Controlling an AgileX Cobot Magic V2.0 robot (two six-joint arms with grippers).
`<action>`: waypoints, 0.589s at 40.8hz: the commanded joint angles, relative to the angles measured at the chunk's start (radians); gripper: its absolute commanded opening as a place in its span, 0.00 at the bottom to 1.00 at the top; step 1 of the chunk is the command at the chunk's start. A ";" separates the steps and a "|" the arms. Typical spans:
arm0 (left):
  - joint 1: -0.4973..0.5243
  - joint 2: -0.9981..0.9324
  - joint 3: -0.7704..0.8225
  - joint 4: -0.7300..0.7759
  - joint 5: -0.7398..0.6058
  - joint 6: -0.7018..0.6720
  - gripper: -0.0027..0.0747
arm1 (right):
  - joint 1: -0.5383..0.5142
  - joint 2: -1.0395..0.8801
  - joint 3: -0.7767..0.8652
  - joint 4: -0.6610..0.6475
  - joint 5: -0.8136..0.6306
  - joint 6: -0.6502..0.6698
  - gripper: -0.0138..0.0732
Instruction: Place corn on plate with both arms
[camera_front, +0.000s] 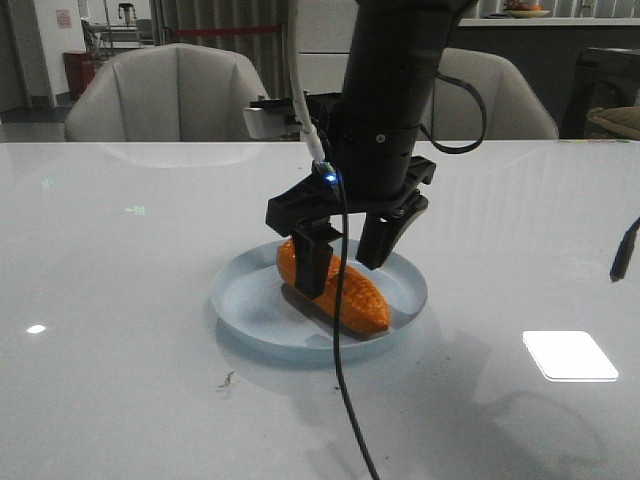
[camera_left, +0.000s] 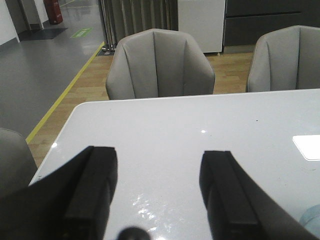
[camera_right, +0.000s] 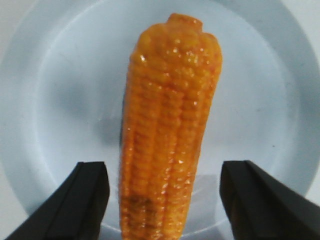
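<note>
Corn (camera_front: 335, 289) lies on the plate (camera_front: 240, 297) between my right pincer's (camera_front: 345, 247) wide jaws; I judge only withdrawal remains.

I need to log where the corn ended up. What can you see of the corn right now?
The corn is an orange, glossy, plastic-looking cob with bumpy kernel rows, tapering to one end. It lies on its side inside the pale blue plate, slanted across it. The right hand hangs directly over it with its fingers spread to either side; in the right wrist view there is a clear gap on both sides, so nothing grips it.
</note>
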 joint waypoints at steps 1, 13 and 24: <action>0.004 0.001 -0.029 0.007 -0.081 -0.006 0.60 | -0.003 -0.100 -0.054 -0.003 -0.019 -0.005 0.82; 0.004 0.001 -0.029 0.007 -0.081 -0.006 0.60 | -0.025 -0.194 -0.250 -0.018 0.193 0.035 0.82; 0.004 0.001 -0.029 0.007 -0.081 -0.006 0.60 | -0.093 -0.398 -0.267 -0.022 0.233 0.137 0.82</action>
